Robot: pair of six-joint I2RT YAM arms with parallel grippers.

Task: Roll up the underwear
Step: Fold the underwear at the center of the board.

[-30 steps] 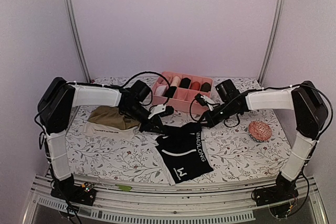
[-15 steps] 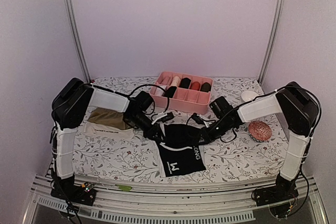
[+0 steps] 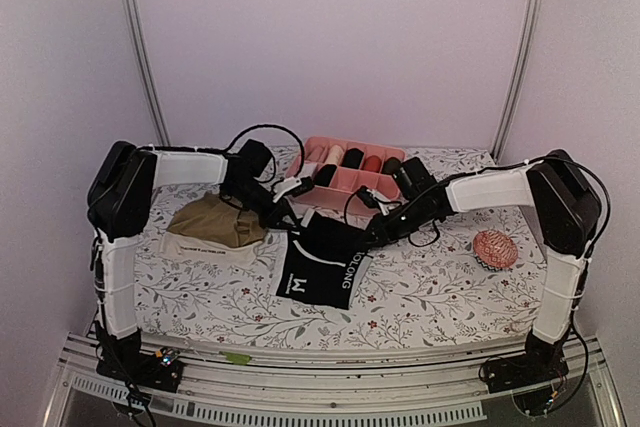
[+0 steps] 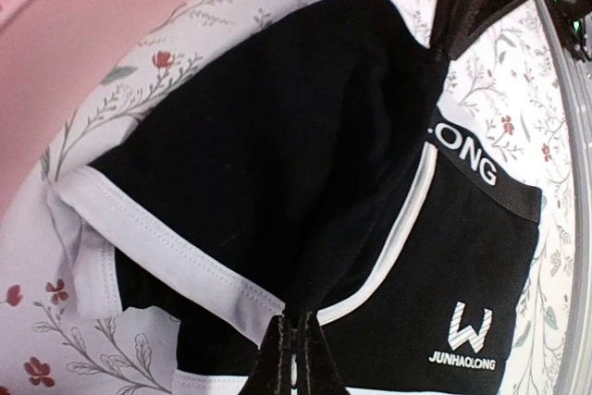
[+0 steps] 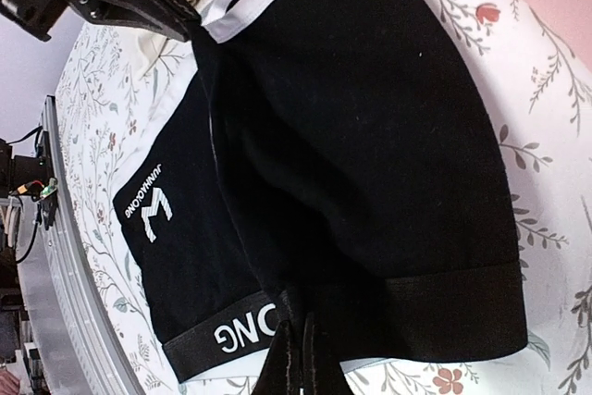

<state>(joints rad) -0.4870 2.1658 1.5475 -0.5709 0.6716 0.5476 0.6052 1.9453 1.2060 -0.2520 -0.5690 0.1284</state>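
Observation:
Black underwear [image 3: 322, 265] with white trim and a lettered waistband hangs partly lifted over the middle of the table. My left gripper [image 3: 291, 219] is shut on its left edge [image 4: 294, 316], pinching fabric beside the white hem. My right gripper [image 3: 373, 234] is shut on the waistband side [image 5: 298, 321], next to the white letters. The cloth is stretched between the two grippers, its lower part resting on the table. An olive-brown underwear [image 3: 215, 225] with a cream waistband lies crumpled at the left.
A pink divided box [image 3: 355, 176] with several rolled items stands at the back, just behind the grippers. A red-and-white patterned ball [image 3: 495, 248] sits at the right. The floral table cover [image 3: 430, 282] spreads all around.
Both grippers have moved back toward the pink box, dragging the black underwear with them. It has stayed about as wide and now hangs between them.

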